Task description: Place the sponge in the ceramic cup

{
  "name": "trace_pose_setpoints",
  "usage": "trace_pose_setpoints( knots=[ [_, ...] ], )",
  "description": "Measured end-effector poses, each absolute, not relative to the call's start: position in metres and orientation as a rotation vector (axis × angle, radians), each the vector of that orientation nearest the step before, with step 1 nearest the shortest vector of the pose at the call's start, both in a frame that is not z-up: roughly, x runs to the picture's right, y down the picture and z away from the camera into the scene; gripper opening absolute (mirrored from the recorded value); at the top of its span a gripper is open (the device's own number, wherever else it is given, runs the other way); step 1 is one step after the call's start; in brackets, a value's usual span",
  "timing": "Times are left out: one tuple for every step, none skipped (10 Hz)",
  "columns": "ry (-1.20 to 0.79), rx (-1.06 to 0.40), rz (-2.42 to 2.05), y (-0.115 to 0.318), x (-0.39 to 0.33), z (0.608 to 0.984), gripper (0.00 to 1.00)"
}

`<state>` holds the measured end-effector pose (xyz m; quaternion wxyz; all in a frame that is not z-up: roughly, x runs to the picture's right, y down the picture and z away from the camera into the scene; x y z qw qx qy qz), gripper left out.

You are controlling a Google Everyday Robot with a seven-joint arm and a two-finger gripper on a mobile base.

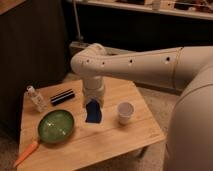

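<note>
The green frying pan sits on the table (pixel 116 141), nearer than the jaws and to their left. The jaws hang over the middle of the table, pinching the top of the blue sponge (pixel 93 112), which dangles right under them. The white cup (pixel 125 112) stands apart to their right. The floppy sponge might catch the cup's small rim and tip it.

There is only one camera, set high beside the robot's own body (pixel 194 125), which fills the 3 o'clock edge. It looks steeply down and forward over the arm (pixel 140 62) at the whole table (pixel 120 142), at middling range. The end effector (pixel 93 103), pinched on the sponge (pixel 92 114), hangs near centre.
</note>
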<state>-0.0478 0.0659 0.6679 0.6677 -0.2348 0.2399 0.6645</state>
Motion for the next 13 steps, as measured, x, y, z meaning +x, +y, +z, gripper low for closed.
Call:
trace_pose_setpoints(
  knots=[
    [0.541, -0.530, 1.499, 0.066, -0.048, 0.668, 0.00],
    [0.541, -0.530, 1.499, 0.066, -0.048, 0.668, 0.00],
    [0.541, -0.530, 1.499, 0.066, -0.048, 0.668, 0.00],
    [0.541, -0.530, 1.498, 0.066, -0.048, 0.668, 0.00],
    [0.541, -0.530, 1.498, 0.066, -0.048, 0.668, 0.00],
    [0.541, -0.530, 1.498, 0.066, -0.048, 0.668, 0.00],
    [0.542, -0.530, 1.499, 0.066, -0.048, 0.668, 0.00],
    [0.543, -0.529, 1.498, 0.066, -0.047, 0.668, 0.00],
    [0.535, -0.525, 1.498, 0.067, -0.046, 0.668, 0.00],
    [0.500, -0.503, 1.502, 0.062, -0.041, 0.667, 0.00],
    [0.482, -0.492, 1.506, 0.059, -0.037, 0.668, 0.00],
    [0.432, -0.469, 1.513, 0.044, -0.021, 0.672, 0.00],
    [0.404, -0.455, 1.515, 0.032, -0.008, 0.675, 0.00]
  ],
)
